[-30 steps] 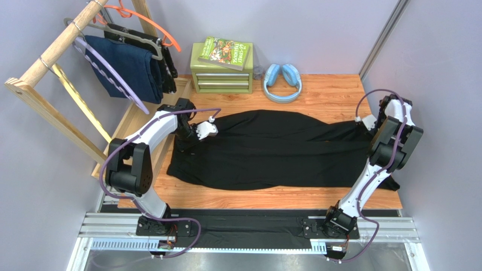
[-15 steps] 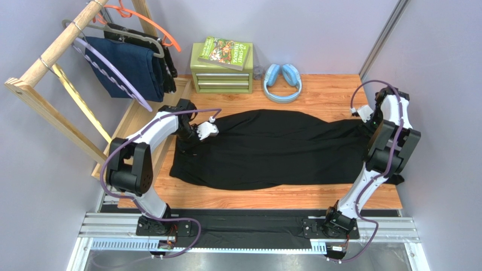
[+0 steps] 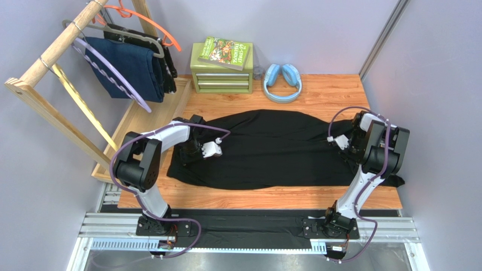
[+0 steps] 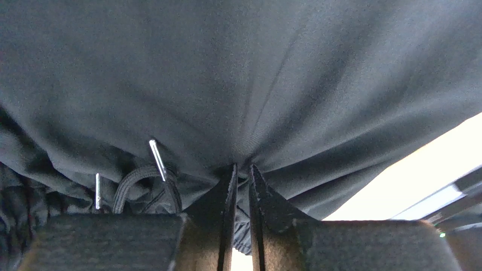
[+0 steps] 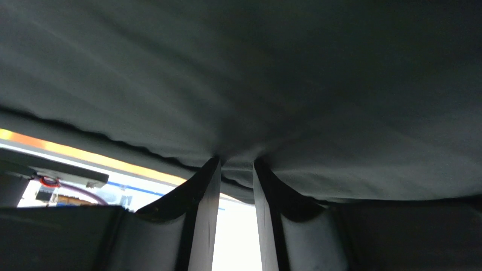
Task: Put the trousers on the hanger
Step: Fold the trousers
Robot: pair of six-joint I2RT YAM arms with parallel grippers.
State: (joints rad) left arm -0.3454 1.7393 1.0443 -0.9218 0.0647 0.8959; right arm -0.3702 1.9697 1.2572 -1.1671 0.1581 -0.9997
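Note:
The black trousers (image 3: 271,149) lie stretched left to right across the wooden table. My left gripper (image 3: 195,153) is at their left end. In the left wrist view it (image 4: 242,169) is shut on a pinch of the black fabric (image 4: 254,84), beside a drawstring with metal tips (image 4: 157,159). My right gripper (image 3: 347,144) is at their right end. In the right wrist view it (image 5: 236,164) is partly open at a fold of the cloth (image 5: 254,73), which is raised off the table. The lavender hanger (image 3: 110,70) hangs on the wooden rack (image 3: 56,48) at the back left, away from both grippers.
On the rack hang a navy garment (image 3: 131,68) on a grey hanger (image 3: 136,38) and an orange hanger (image 3: 153,25). A green toolbox with a book on top (image 3: 222,70) and blue headphones (image 3: 282,82) stand at the back. The rack's wooden base (image 3: 133,121) borders the table's left side.
My right gripper has swung from the far right edge inward to the left with the trouser end. My left gripper has moved nearer, pulling the waist end with it.

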